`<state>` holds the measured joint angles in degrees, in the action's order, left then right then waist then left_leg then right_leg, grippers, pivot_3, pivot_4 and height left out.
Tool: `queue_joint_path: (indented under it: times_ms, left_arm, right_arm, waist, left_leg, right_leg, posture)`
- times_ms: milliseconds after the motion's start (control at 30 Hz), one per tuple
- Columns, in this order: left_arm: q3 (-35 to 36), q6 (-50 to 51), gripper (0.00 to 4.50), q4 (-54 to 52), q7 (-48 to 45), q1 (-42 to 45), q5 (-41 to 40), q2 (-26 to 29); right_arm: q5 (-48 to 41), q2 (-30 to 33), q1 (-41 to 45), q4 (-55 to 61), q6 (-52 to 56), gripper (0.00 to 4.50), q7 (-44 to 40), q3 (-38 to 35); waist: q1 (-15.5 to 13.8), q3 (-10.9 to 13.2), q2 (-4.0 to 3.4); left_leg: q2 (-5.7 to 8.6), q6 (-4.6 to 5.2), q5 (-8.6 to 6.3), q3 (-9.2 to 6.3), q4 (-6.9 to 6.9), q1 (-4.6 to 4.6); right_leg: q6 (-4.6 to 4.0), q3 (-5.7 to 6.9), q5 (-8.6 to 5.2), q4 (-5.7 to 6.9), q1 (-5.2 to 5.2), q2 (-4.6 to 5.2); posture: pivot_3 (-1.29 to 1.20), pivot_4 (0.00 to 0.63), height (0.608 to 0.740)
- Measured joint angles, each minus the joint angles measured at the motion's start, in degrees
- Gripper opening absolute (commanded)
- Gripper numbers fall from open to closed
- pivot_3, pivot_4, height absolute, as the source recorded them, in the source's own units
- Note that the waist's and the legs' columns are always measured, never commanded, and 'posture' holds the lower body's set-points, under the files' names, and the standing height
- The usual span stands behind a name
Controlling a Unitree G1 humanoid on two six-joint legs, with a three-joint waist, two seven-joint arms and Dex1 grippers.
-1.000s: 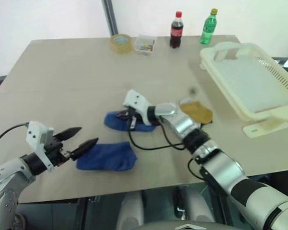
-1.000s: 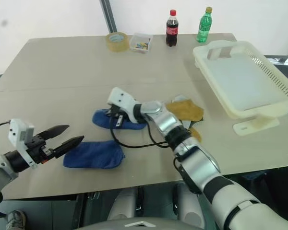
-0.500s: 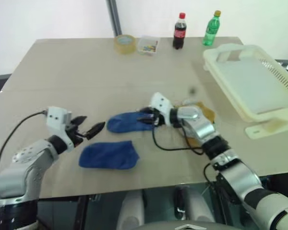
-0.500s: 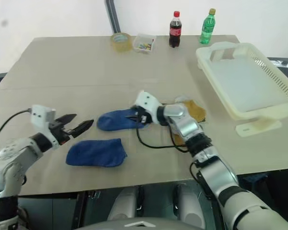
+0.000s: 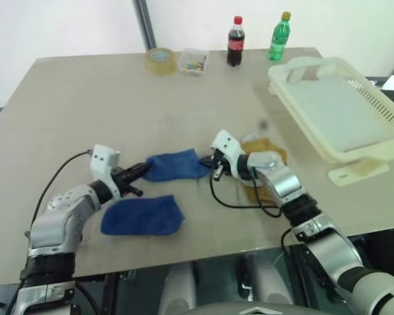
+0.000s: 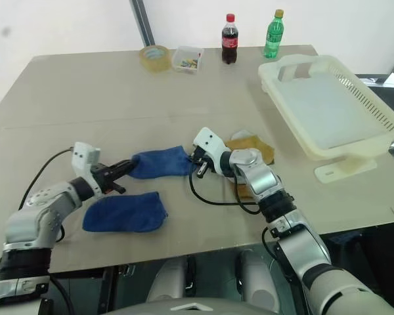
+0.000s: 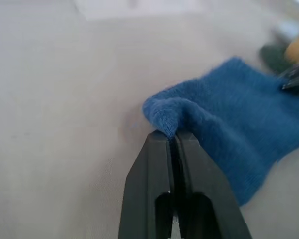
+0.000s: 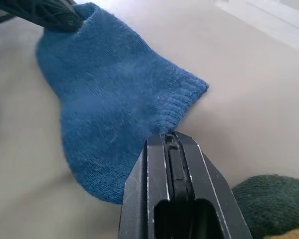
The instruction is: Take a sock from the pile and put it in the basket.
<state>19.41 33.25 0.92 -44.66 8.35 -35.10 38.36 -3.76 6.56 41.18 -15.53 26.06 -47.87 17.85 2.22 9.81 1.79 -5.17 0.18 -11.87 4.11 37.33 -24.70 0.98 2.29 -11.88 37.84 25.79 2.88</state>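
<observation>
Centre frame: left gripper and right gripper each clamp one end of blue sock; soft, light, limp—grip cuff.

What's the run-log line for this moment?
left hand: shut on sock | right hand: shut on sock | basket: no sock in it

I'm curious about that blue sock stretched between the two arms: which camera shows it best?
The right wrist view: the blue sock spreads across it, knit and ribbed cuff plain. The left wrist view shows one pinched end; the head views show it whole but small.
</observation>
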Motion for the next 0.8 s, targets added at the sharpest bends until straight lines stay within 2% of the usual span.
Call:
queue_joint_path:
  times_ms: [233, 400, 800]
  left_arm:
    - [10.3, 10.8, 0.03, -6.1, -8.6, -8.4, -10.1, 11.4]
    - [13.0, 15.2, 0.03, -9.4, -13.1, -15.6, -11.8, 16.2]
    - [13.9, 16.7, 0.03, -10.2, -18.6, -19.3, -9.7, 23.2]
  right_arm:
    - [-11.0, 2.0, -2.6, 19.8, 16.8, 0.0, -4.5, 0.4]
    - [-15.1, 2.6, -3.3, 23.3, 24.2, 0.0, -4.3, 2.1]
    - [-19.3, 0.4, -4.7, 27.9, 31.4, 0.0, -0.4, 7.2]
  waist:
    - [0.0, 0.0, 0.01]
    - [-0.2, 0.0, -0.03]
    - [-0.2, 0.0, -0.04]
  left_leg:
    - [0.0, -0.01, -0.01, 0.01, -0.06, 0.01]
    - [0.02, -0.01, -0.01, 0.02, -0.06, 0.05]
    - [0.01, -0.03, -0.02, 0.04, -0.13, -0.02]
  right_leg:
    - [-0.09, 0.04, -0.15, -0.09, -0.01, 0.06]
    - [-0.06, 0.07, -0.26, -0.08, -0.01, 0.17]
    - [-0.17, 0.12, -0.21, -0.19, 0.04, 0.18]
  posture:
    - [0.0, 0.15, 0.74]
    - [0.0, 0.15, 0.74]
    - [0.0, 0.15, 0.74]
